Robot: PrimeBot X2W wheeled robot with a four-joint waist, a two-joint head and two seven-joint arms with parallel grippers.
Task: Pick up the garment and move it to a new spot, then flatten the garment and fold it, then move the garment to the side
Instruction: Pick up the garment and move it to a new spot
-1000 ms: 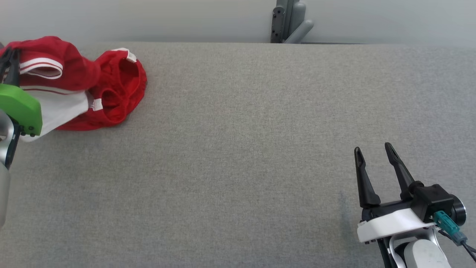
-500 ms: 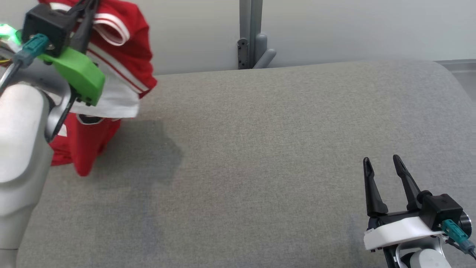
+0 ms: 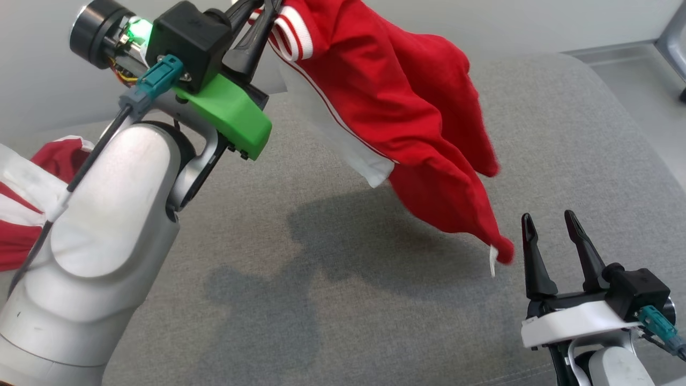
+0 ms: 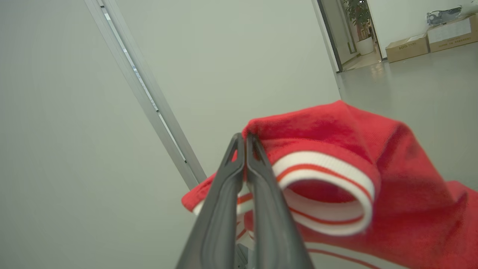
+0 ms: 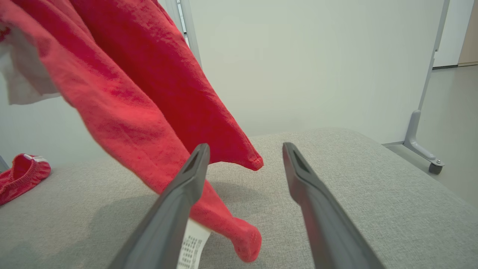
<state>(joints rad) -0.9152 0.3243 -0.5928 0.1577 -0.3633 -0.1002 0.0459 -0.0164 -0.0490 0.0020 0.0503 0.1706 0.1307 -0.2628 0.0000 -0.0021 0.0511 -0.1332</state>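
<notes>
Left tool (image 4: 244, 142) pinched tight on garment (image 3: 396, 107) by cuff (image 4: 325, 186) only — could slip mid-air; dangling hem (image 3: 504, 254) may snag right tool (image 3: 547, 215), open, empty.

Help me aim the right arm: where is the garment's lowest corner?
In the head view the garment hangs from the left gripper at the top; its lowest corner dangles just left of the open right gripper.

Red garment (image 3: 407, 107), white-striped trim; grey table (image 3: 563, 134)
</notes>
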